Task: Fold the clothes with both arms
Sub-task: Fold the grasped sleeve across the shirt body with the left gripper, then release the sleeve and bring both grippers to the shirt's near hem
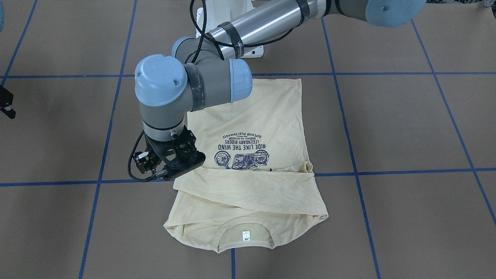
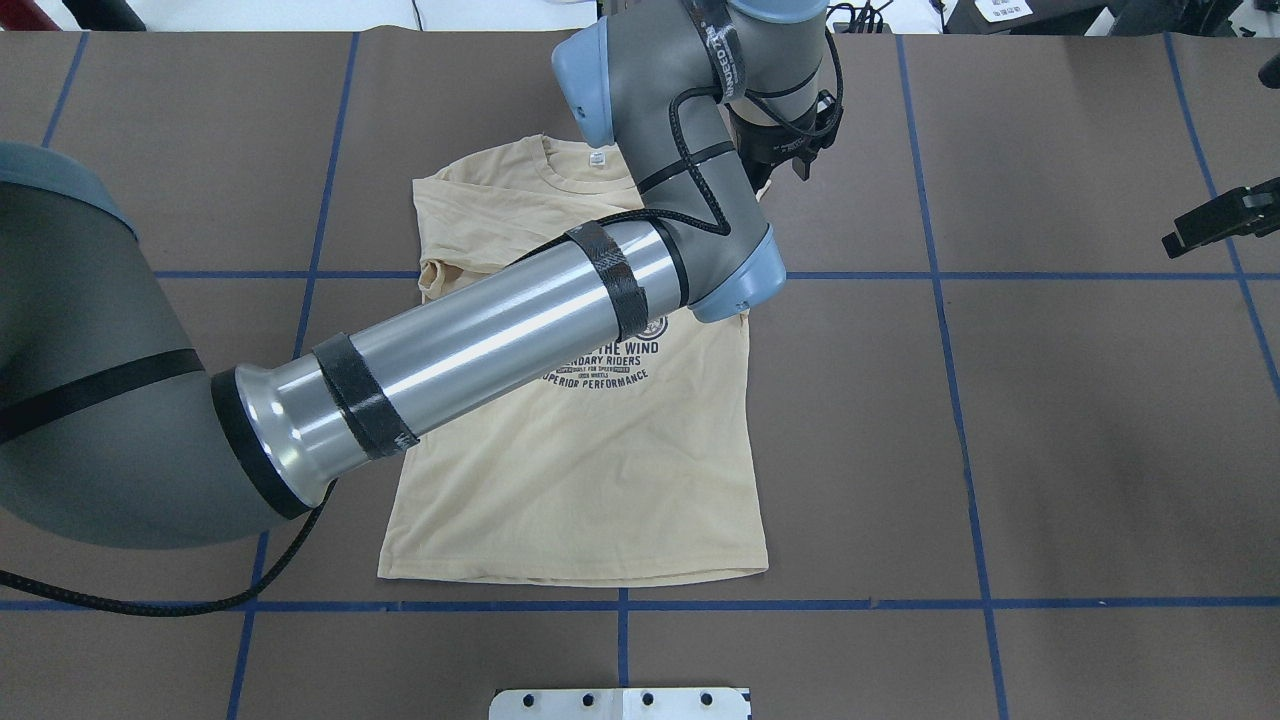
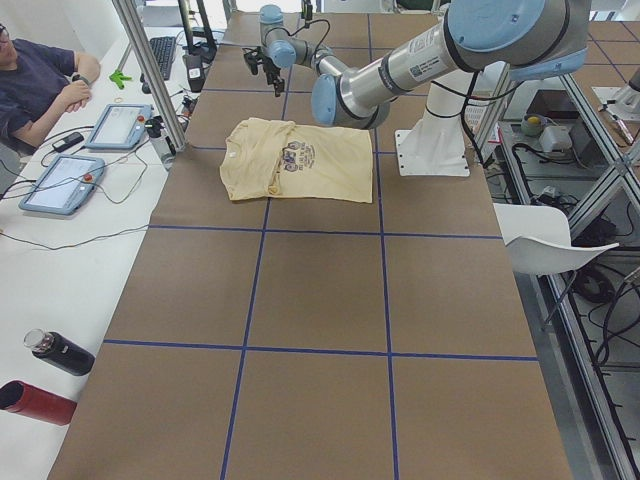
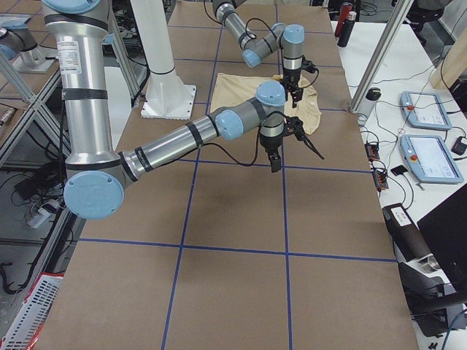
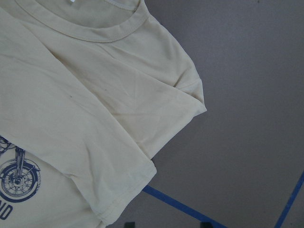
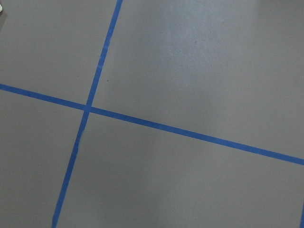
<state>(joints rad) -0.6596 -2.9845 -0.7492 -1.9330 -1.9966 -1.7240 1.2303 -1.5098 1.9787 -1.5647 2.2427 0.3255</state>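
T-shirt (image 1: 263, 116) flat and print-up in the middle of the table (image 1: 407, 128), hem toward the robot's base, one sleeve (image 1: 248, 190) folded across the chest. Left arm (image 2: 480, 340) reaches over it; left gripper (image 1: 180, 166) hangs at the shirt's edge beside the folded sleeve, jaws partly open, whether they are moving not discernible. Right gripper (image 2: 1215, 222) stands over the table well apart from the shirt; its jaws are wide open
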